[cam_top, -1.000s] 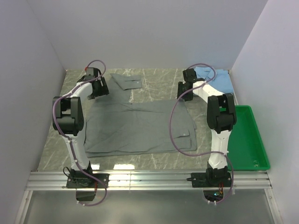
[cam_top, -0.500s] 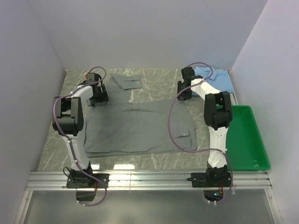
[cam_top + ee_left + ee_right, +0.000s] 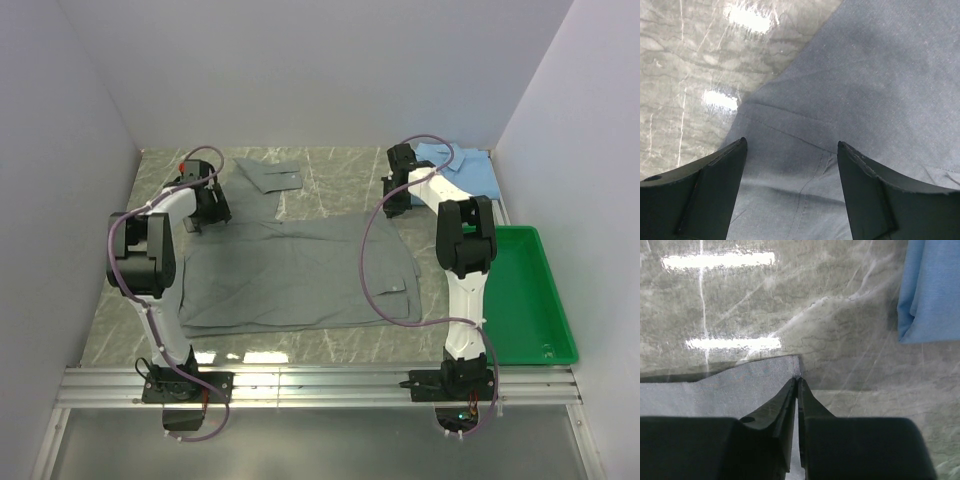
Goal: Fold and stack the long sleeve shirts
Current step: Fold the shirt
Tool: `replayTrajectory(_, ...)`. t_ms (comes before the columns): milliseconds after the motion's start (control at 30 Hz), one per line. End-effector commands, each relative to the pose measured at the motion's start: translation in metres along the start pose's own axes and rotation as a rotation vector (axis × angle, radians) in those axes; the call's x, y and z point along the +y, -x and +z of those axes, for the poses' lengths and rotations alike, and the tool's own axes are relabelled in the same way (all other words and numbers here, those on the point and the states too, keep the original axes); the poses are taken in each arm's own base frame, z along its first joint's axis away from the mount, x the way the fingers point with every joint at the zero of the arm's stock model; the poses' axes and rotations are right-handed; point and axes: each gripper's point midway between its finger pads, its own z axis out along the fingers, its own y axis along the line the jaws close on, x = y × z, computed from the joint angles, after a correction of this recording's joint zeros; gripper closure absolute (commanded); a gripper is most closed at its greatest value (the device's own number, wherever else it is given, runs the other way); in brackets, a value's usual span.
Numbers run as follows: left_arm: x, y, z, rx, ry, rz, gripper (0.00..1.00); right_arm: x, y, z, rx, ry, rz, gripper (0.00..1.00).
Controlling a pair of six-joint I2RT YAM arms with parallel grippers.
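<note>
The grey long sleeve shirt (image 3: 300, 270) lies spread flat across the middle of the table, one sleeve (image 3: 268, 176) reaching toward the back. My left gripper (image 3: 206, 206) hovers over its far-left shoulder. In the left wrist view its jaws (image 3: 791, 142) stand wide open over a seam in the grey cloth (image 3: 865, 75), holding nothing. My right gripper (image 3: 396, 196) is at the shirt's far-right corner. Its jaws (image 3: 798, 379) are pressed together on the edge of the grey corner (image 3: 740, 385). The light blue shirt (image 3: 470, 172) lies folded at the back right, beside that gripper (image 3: 930, 295).
A green plastic tray (image 3: 530, 290) sits along the right side of the table, beside the right arm. Grey walls close in the left, back and right. Marbled tabletop (image 3: 850, 315) shows between the two shirts.
The right gripper's jaws have closed at the grey shirt's far-right corner. The left gripper has shifted slightly toward the front and lower over the shirt's shoulder, still open.
</note>
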Motion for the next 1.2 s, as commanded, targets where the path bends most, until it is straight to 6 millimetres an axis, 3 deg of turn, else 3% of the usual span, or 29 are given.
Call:
replayTrajectory(0, 0.001, 0.016, -0.017, -0.060, -0.010, -0.028, 0.21, 0.005, 0.012, -0.005, -0.027, 0.011, -0.026, 0.92)
replayTrajectory(100, 0.004, 0.020, -0.020, -0.077, 0.001, -0.028, 0.21, 0.006, 0.016, -0.008, -0.042, 0.016, -0.025, 1.00)
replayTrajectory(300, 0.020, 0.032, -0.019, -0.094, 0.000, -0.054, 0.21, 0.008, 0.024, -0.021, -0.102, 0.031, -0.008, 1.00)
replayTrajectory(433, 0.017, 0.032, -0.015, -0.083, -0.031, -0.045, 0.23, 0.016, 0.029, -0.029, -0.129, 0.076, 0.003, 1.00)
replayTrajectory(600, 0.027, 0.029, -0.005, -0.067, 0.021, -0.035, 0.23, 0.019, 0.024, -0.028, -0.125, 0.092, 0.007, 1.00)
replayTrajectory(767, 0.022, 0.039, 0.002, -0.071, -0.013, -0.032, 0.27, 0.020, 0.020, -0.026, -0.120, 0.098, 0.008, 1.00)
replayTrajectory(1000, 0.023, 0.027, 0.021, -0.023, -0.005, -0.017, 0.32, 0.020, 0.018, -0.026, -0.124, 0.096, 0.004, 1.00)
replayTrajectory(1167, 0.030, 0.014, 0.029, 0.013, 0.032, -0.017, 0.46, 0.021, 0.017, -0.026, -0.123, 0.098, 0.002, 1.00)
